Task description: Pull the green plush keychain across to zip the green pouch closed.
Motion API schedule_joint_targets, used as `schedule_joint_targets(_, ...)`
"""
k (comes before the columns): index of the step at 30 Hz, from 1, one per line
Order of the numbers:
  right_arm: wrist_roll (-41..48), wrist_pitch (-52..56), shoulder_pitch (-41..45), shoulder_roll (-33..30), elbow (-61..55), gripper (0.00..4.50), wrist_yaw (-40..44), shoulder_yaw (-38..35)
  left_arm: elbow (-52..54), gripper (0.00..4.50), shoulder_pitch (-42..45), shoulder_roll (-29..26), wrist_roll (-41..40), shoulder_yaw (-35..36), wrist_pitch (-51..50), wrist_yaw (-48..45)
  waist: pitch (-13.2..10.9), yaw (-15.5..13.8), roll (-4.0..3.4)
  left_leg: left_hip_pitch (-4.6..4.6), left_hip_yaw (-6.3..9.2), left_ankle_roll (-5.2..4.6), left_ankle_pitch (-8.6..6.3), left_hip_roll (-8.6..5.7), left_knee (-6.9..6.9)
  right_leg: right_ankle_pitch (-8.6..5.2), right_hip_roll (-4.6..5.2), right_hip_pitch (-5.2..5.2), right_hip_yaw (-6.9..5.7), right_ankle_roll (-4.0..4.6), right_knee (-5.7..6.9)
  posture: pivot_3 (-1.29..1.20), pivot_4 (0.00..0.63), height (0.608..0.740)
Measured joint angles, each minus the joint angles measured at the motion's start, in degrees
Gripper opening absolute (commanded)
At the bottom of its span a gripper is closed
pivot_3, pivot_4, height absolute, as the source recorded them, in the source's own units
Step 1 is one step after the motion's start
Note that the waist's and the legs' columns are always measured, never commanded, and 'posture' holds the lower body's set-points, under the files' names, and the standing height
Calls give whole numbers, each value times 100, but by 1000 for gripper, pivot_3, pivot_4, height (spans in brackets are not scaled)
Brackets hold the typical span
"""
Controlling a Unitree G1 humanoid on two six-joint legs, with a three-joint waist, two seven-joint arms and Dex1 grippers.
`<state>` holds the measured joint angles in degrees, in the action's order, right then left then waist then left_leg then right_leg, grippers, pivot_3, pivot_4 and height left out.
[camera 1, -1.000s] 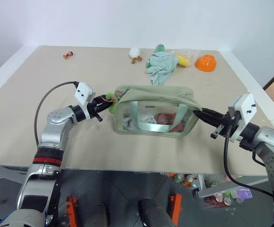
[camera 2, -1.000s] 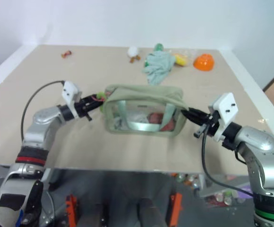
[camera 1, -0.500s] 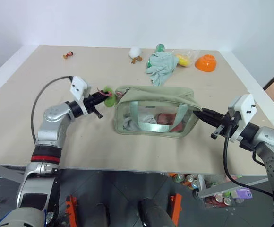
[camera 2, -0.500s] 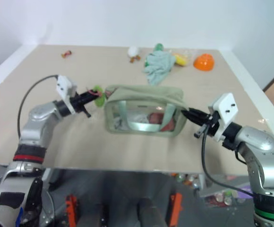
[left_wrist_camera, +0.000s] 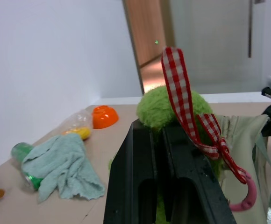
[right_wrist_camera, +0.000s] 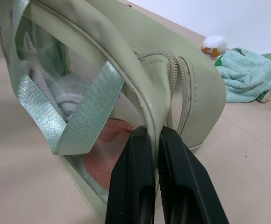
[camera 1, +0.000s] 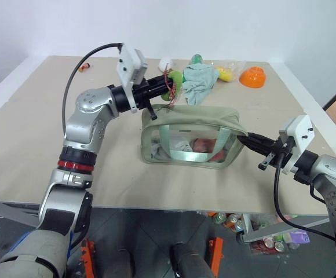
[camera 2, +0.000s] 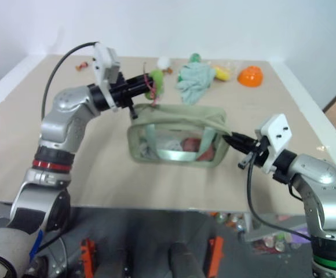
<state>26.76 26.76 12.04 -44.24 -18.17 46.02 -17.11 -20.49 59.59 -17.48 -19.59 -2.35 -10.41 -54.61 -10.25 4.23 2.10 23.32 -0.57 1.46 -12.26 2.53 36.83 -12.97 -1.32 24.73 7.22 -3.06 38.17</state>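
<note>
Since earlier frame: left pincer [camera 1: 167, 88] raised toward upper centre, clamped on green plush keychain [camera 1: 175, 80] above green pouch [camera 1: 191, 136]. Right pincer [right_wrist_camera: 150, 140] clamped on pouch end. Risk: upward pull tipping pouch, jamming zipper.

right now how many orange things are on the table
1: an orange bowl, upside down near the table's far right corner, beside a clear bag holding something yellow. Small brownish bits by the white toy are too small to judge; more could be hidden behind the cloth.

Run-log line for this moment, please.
left gripper: shut on green plush keychain, above pouch | right gripper: shut on green pouch end
</note>
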Motion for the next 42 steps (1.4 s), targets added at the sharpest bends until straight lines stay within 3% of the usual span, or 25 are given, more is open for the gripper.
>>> schedule_joint_targets(16, 3, 0, -45, 10, -19, 0, -96, -2, -766, 57, 457, 599, 265, -67, 399, -219, -1, -1, 1, 3, 1, 0, 0, -1, 0, -1, 1, 1, 1, -1, -1, 0, 150, 740)
schedule_joint_targets(29, 4, -48, -42, 10, -18, 0, -85, 51, -701, 57, 507, 258, 588, -558, 60, -862, -2, 2, 0, 0, 4, 0, 0, -1, -2, -1, 0, 0, -1, -1, 0, 0, 150, 740)
schedule_joint_targets(30, 3, -53, -40, 10, -18, 0, -86, 57, -708, 741, 507, 246, 621, -574, 79, -871, -2, 1, 0, 0, 4, 0, 0, -1, -2, -1, 0, 0, -1, -1, 0, 0, 150, 740)
schedule_joint_targets(41, -3, -84, -7, 17, -15, 0, -90, 109, -999, 4382, 764, -18, 747, -602, 409, -1192, -2, 9, 0, -1, 3, 0, 0, 0, -2, -1, -2, 1, 0, -1, 0, 0, 150, 740)
schedule_joint_targets(42, -3, -91, -3, 21, -13, 0, -90, 118, -1043, 4459, 782, -66, 779, -602, 449, -1221, -2, 14, 0, -1, 3, 0, 0, 0, -2, -1, -2, 1, 0, -1, 0, 0, 150, 740)
